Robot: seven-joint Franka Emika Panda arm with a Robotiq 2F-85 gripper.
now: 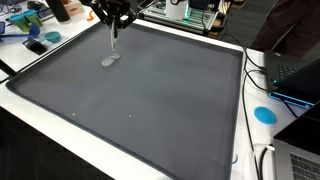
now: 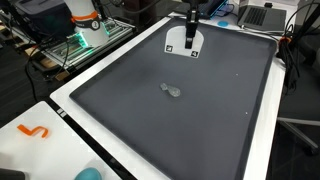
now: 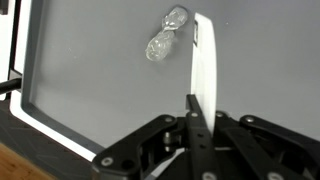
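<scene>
In an exterior view an orange squiggle [image 2: 35,131] lies on the white worktop [image 2: 70,145], at 8 o'clock of the dark grey mat [image 2: 200,120]. A small clear piece [image 2: 172,91] lies flat near the mat's middle. The hand [image 2: 192,30] hangs at 1 o'clock of it, over the mat's far edge.

In the wrist view the clear piece [image 3: 165,40] sits at 11 o'clock of the hand [image 3: 194,112], which is clenched on a flat white plate, seen edge-on. The plate's far tip ends just beside the piece; I cannot tell whether they touch.

A blue disc [image 1: 264,114] lies on the worktop at 3 o'clock of the mat.
</scene>
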